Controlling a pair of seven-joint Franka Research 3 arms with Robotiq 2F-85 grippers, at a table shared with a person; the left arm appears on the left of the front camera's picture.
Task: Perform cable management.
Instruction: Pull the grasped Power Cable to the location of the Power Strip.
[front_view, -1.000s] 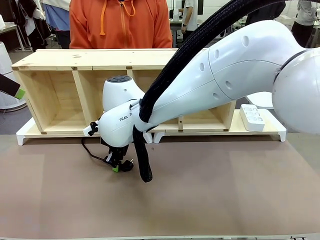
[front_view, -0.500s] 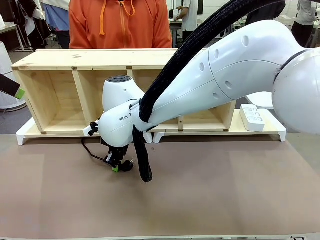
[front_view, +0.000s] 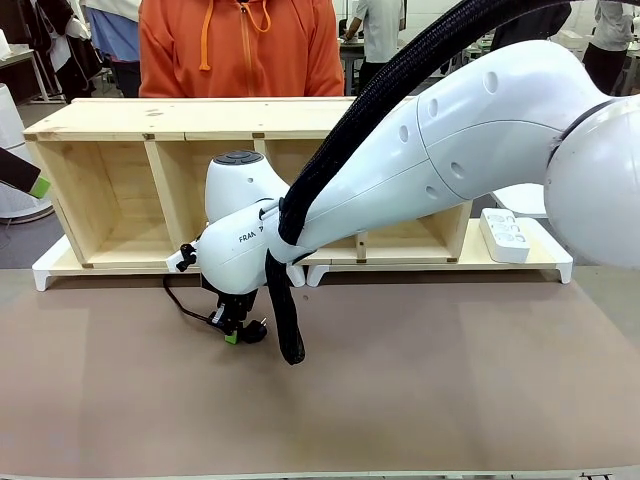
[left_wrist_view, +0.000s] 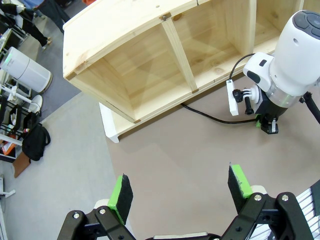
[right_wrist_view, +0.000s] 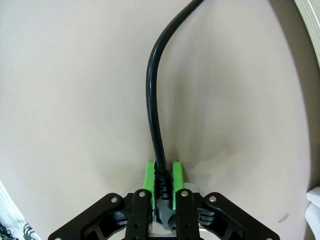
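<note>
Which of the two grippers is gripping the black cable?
The right gripper, shut on the cable close to its end, low over the table; the left gripper is open and empty.

Thin black cable (right_wrist_view: 151, 100), curved over table (right_wrist_view: 60, 100), plug end in right claw (right_wrist_view: 162, 172)

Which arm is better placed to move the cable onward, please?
Right. The right gripper is shut on the cable at its plug end, down at the table; the left gripper hangs open and empty, well away from it.

wooden shelf (front_view: 150, 117) blocks the far side; near tabletop (front_view: 450, 390) lies open.
</note>
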